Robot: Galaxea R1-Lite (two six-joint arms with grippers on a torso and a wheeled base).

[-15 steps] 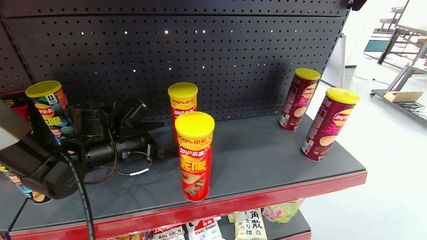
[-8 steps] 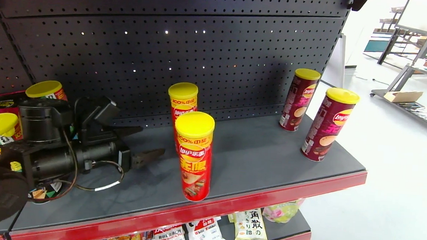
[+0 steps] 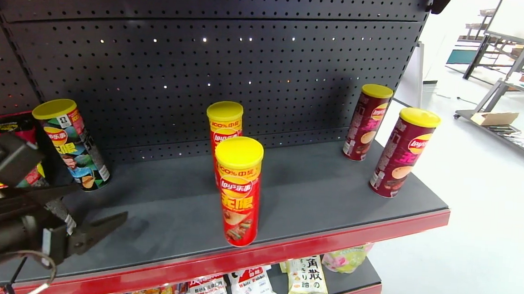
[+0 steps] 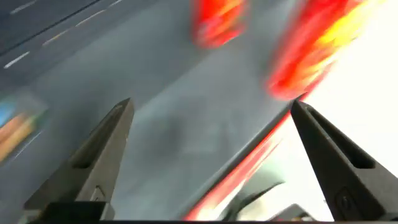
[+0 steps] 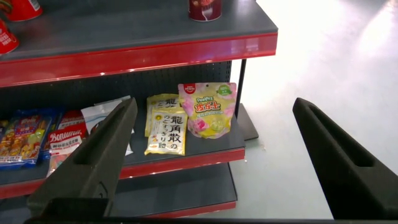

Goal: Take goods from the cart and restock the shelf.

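Restocking, mid-task. The front red can stands upright near the shelf lip with its label outward. A second red can is directly behind it, which reads as the start of a facing row. To the front red can's left, well apart, the left gripper hangs over the shelf with jaws spread and empty, likely free for another fetch. The right gripper, below the can's level, is likewise spread and empty.
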